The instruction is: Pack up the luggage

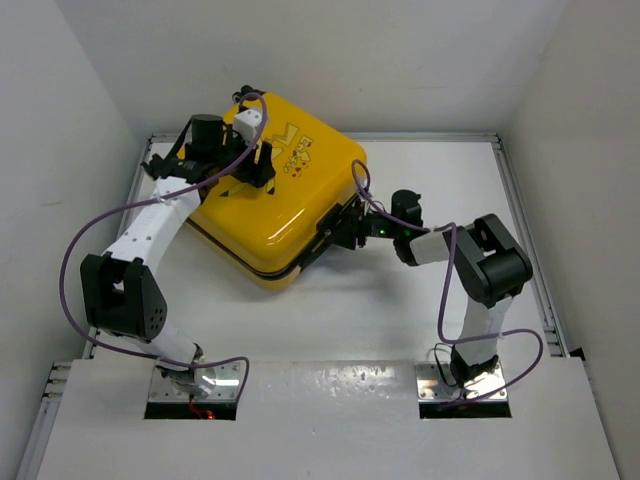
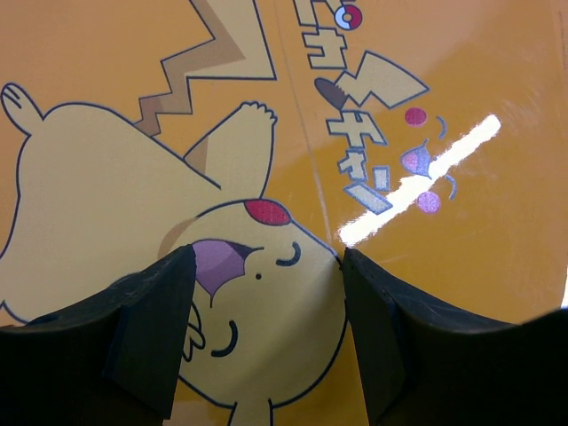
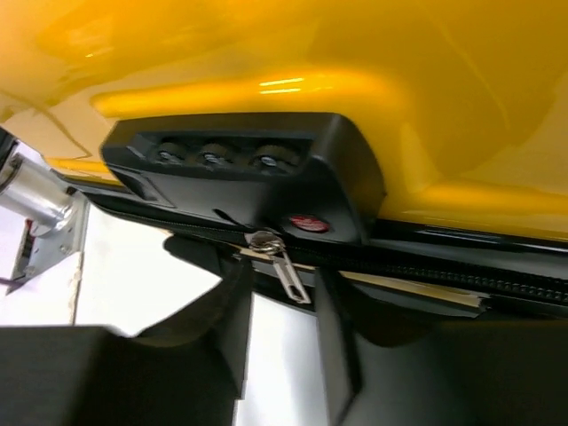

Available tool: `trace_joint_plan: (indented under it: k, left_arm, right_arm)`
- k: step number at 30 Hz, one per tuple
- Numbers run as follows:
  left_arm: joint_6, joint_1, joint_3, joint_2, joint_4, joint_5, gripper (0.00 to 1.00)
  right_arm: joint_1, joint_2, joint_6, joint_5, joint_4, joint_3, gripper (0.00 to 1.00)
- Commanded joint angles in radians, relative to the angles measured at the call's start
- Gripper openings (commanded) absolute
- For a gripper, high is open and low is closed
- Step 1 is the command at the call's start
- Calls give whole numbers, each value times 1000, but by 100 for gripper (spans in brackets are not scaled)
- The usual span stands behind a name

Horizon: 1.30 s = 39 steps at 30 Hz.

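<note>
The yellow Pikachu-print luggage [image 1: 300, 205] lies closed and flat at the back left of the table. My left gripper [image 1: 262, 165] is open and hovers right over the lid, its fingers [image 2: 151, 319] either side of the printed Pikachu face on the shell [image 2: 444, 89]. My right gripper [image 1: 340, 228] is at the luggage's right side, below the black combination lock [image 3: 257, 169]. It is closing, and the silver zipper pull [image 3: 287, 273] hangs between its fingers [image 3: 232, 311], untouched. The yellow shell [image 3: 373, 53] fills the top of the right wrist view.
The white table [image 1: 440, 180] has a raised rail along its back and sides, with white walls around it. The arm bases are bolted at the near edge [image 1: 330, 385]. Purple cables loop off both arms.
</note>
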Motion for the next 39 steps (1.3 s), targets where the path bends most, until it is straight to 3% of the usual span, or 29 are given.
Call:
trace_joint_plan:
  k: [1,5,8,13,17,21,25,28,32,34,39]
  left_arm:
    - [-26,-20,-16,28,-157,-5,70]
    - [-26,-29,-7,37,-157,-5,70]
    - [-26,-38,-6,37,-157,-5,70]
    - [-26,-38,-6,37,-157,-14,70]
    - [-26,-38,-25,37,-157,-26,70]
    - [-26,-38,-34,46,-166,-56,70]
    - [-26,-20,-45,65,-176,-65,68]
    - [0,-11,-57,65,-176,-65,67]
    - [72,-10,-77,51,-165,-42,67]
    - [115,-23,-86,14,-130,-7,68]
    - [186,-270,-95,-130,-90,-22,69]
  right_arm:
    - [72,42,-16,78,95,50,32]
    - [82,46,-10,115,104,47,9]
    - [83,34,-2,138,110,38,0]
    - [72,-29,-4,161,129,-21,0]
    - [60,-116,-76,276,63,-74,0]
    - [31,-170,-163,584,-57,-110,0]
    - [-26,-193,-157,785,-103,-94,0]
    - [-53,-176,-148,850,-140,-58,0]
    - [-61,-144,-145,850,-143,-30,0]
    - [-63,-133,-121,780,-140,-13,0]
    - [-61,-106,-68,657,-129,16,0]
